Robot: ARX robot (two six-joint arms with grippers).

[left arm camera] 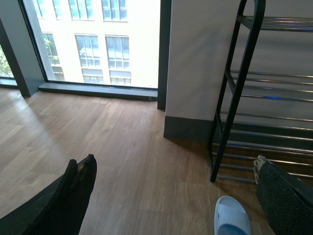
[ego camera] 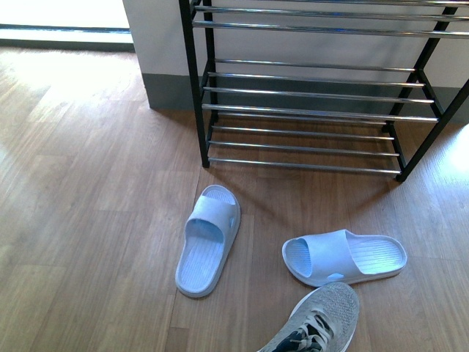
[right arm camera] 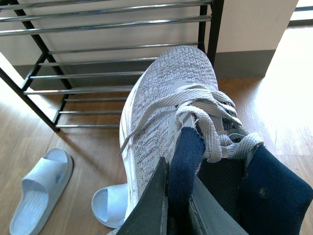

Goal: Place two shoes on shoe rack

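No lettering, brand mark or number can be read on the pale blue rubber slide sandals (ego camera: 209,238), the grey knit sneaker (ego camera: 322,315) or the black-framed chrome-rod shoe rack (ego camera: 193,73).

Looks like home, apartment entry area. Wood-plank floor (ego camera: 88,183); multi-tier shoe rack (ego camera: 315,110) against pale wall (left arm camera: 195,58) with grey skirting; slides (ego camera: 209,238) and sneaker (ego camera: 322,315) nearby; floor-level window (left arm camera: 98,39) facing neighbouring building (left arm camera: 117,49).

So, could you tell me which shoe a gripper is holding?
The grey sneaker: the right gripper pinches its tongue, while the left slide and right slide lie on the floor.
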